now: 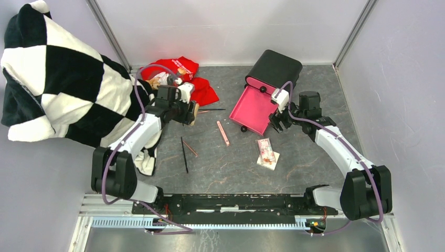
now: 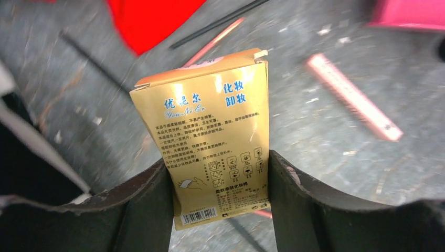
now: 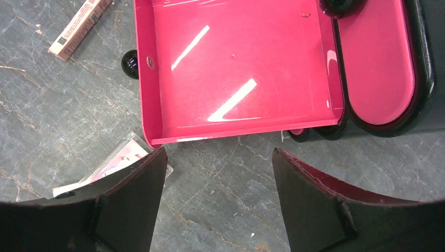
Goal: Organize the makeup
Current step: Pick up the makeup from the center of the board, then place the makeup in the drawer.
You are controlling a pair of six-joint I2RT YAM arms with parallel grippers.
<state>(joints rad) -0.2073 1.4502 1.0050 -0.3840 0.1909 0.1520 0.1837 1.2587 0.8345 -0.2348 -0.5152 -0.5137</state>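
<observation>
The left pincer (image 2: 219,160) was clamped on a gold packet (image 2: 210,115); from above, the wrist hid nearly all of it. The right pincer (image 3: 218,152) stood apart, with the pink drawer (image 3: 236,63) at its 12 o'clock, cut off above. One finger half hid the red-patterned packet (image 3: 123,157) at 7 o'clock. The pink stick (image 1: 223,133) lay on the surface (image 1: 220,173).

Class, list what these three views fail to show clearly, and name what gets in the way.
Top view: the yellow packet is mostly hidden under the left fingers and wrist.
Left wrist view: the pink stick is blurred, its print unreadable.
Right wrist view: the patterned packet is mostly behind one of the right fingers.
Right wrist view: the black box is cut off by the right edge.
</observation>
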